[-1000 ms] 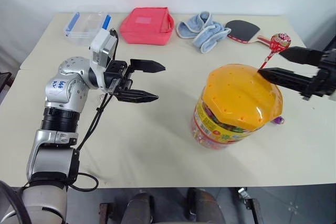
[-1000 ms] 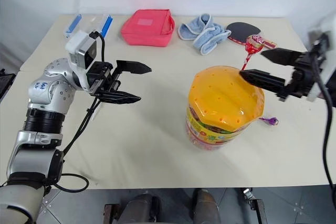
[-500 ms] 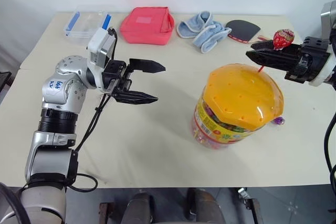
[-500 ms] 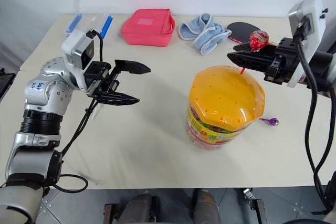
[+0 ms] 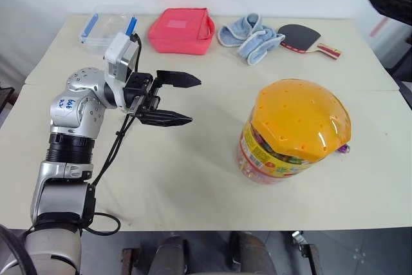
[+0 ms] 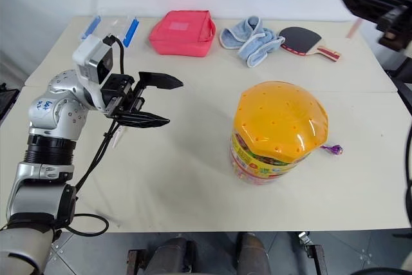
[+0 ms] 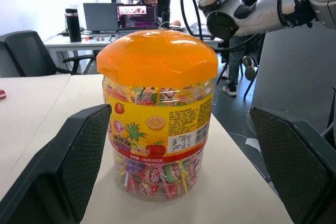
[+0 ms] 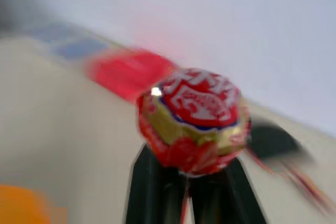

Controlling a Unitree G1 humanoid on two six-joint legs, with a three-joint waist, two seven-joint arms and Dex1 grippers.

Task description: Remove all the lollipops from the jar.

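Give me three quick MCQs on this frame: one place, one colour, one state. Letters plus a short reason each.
1. Where does the table-tennis paddle lie?
A. at the table's far edge, beside the blue cloth
B. on top of the jar
C. inside the clear box

2. What colour is the jar's domed lid?
A. blue
B. orange
C. white

3. What is the right gripper doing?
A. standing open with nothing in it
B. clamped on the pink pouch
C. shut on a red-wrapped lollipop

Answers:
1 A, the paddle rests next to the cloth at the far side.
2 B, the holed dome is orange in the head and left wrist views.
3 C, the right wrist view shows the stick pinched between the fingers, candy head above them.
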